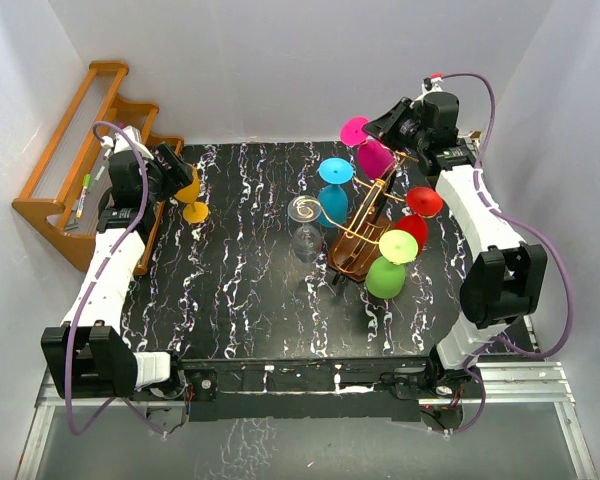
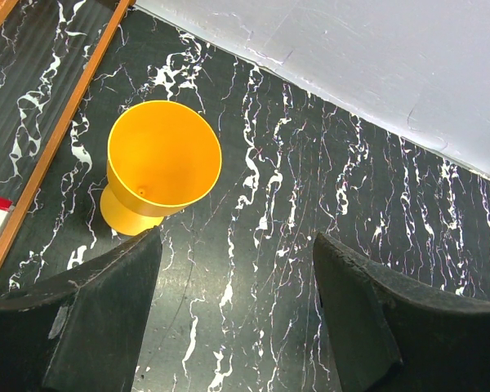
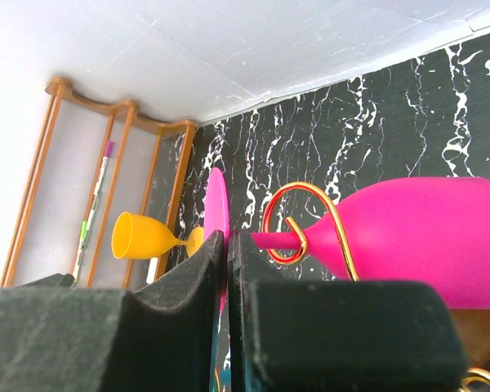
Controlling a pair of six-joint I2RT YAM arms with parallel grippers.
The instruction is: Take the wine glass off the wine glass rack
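Note:
The wine glass rack, a brown violin-shaped stand with gold wire arms, stands right of the table's centre. A pink wine glass hangs at its far end, with its stem in a gold wire spiral. My right gripper is shut on the thin foot of this pink glass, and it shows in the top view too. My left gripper is open and empty above the table, close to a yellow glass standing upright at the far left.
Blue, red and green glasses hang on the rack. A clear glass hangs on its left side. An orange-brown stepped shelf lines the left edge, close behind the yellow glass.

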